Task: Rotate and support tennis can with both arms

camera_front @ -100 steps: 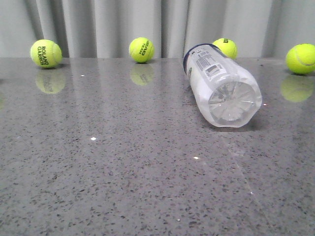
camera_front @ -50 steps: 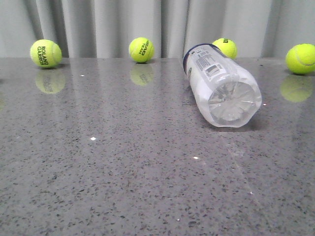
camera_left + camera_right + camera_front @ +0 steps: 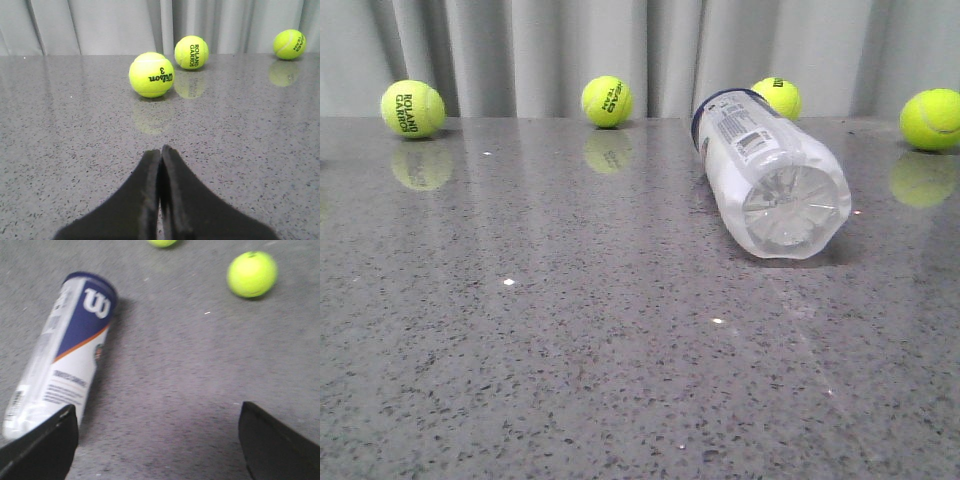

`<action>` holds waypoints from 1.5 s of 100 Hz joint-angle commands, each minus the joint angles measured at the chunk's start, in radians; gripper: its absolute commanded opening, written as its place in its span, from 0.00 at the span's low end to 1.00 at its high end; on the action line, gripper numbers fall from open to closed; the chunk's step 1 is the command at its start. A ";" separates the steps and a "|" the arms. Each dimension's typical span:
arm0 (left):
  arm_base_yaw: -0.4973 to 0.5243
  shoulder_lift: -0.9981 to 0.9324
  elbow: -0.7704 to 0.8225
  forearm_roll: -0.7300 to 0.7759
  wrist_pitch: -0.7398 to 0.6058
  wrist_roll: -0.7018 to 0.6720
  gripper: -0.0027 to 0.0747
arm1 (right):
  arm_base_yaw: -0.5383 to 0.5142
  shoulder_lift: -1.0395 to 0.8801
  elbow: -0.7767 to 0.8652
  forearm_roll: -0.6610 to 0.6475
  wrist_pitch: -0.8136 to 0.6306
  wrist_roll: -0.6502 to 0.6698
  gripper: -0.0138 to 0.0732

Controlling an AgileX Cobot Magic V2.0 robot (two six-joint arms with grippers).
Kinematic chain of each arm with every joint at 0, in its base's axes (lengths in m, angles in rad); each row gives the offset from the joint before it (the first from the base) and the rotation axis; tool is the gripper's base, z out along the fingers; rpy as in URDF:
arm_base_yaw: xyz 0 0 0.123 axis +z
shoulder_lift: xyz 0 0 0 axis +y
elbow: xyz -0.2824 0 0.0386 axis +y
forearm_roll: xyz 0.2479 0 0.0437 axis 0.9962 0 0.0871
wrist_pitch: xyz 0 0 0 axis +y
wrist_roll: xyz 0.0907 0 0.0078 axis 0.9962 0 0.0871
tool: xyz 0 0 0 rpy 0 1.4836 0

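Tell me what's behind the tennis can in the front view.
A ball sits behind the can by the curtain; the can's far end hides its lower left part. Whether they touch cannot be seen.

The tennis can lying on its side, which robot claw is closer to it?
The right. The open right gripper is near the tennis can, one finger by its clear end. The shut left gripper faces only tennis balls; no can shows there.

Tennis can (image 3: 65, 355) beside spread end effector (image 3: 157, 440)
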 commanded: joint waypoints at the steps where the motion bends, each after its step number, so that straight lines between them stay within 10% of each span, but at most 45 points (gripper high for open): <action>1: -0.003 -0.035 0.046 -0.002 -0.076 -0.009 0.01 | 0.033 0.064 -0.096 0.028 -0.014 0.001 0.90; 67: -0.003 -0.035 0.046 -0.002 -0.076 -0.009 0.01 | 0.138 0.657 -0.511 0.205 0.174 0.186 0.90; 150: -0.003 -0.035 0.046 -0.002 -0.076 -0.009 0.01 | 0.138 0.847 -0.562 0.223 0.207 0.186 0.86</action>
